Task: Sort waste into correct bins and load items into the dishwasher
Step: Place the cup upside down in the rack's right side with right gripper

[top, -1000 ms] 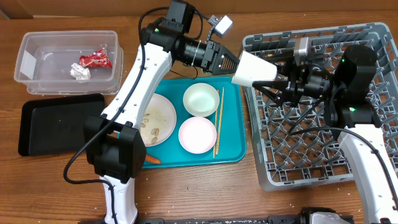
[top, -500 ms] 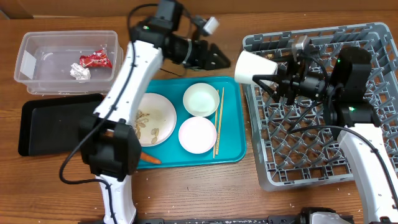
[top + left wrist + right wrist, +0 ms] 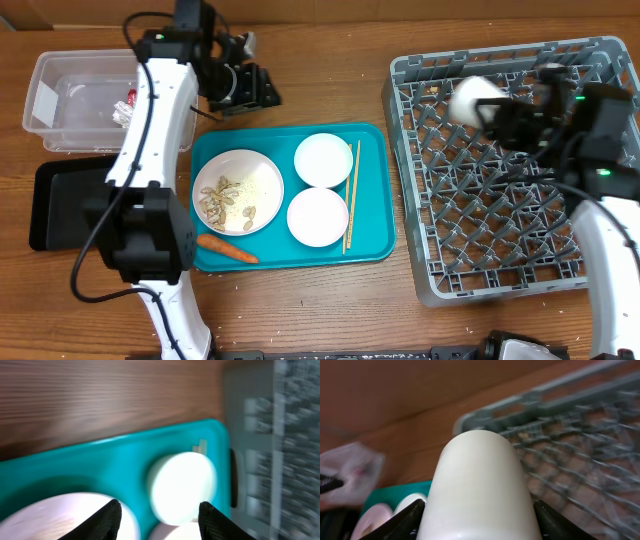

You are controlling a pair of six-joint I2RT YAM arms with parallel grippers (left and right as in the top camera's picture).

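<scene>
My right gripper (image 3: 505, 112) is shut on the small white cup (image 3: 470, 98) and holds it above the grey dish rack (image 3: 600, 280); the cup fills the right wrist view (image 3: 477, 485). My left gripper (image 3: 262, 92) is open and empty over the wood behind the teal tray (image 3: 370, 245). On the tray are the white plate (image 3: 262, 185) with beige scraps (image 3: 222, 200), the white bowl (image 3: 322, 158), the pink bowl (image 3: 316, 215), chopsticks (image 3: 351, 195) and the carrot (image 3: 228, 247). The clear tub (image 3: 60, 95) holds foil wrappers (image 3: 127, 113), partly hidden by my left arm.
The black tray (image 3: 60, 205) lies at the left, in front of the clear tub. The left wrist view shows the teal tray (image 3: 100, 460), the white bowl (image 3: 182, 487) and the blurred rack (image 3: 280, 435).
My right gripper has carried the cup to the right, over the rack. My left arm has swung left and back, away from the cup, toward the clear tub.
</scene>
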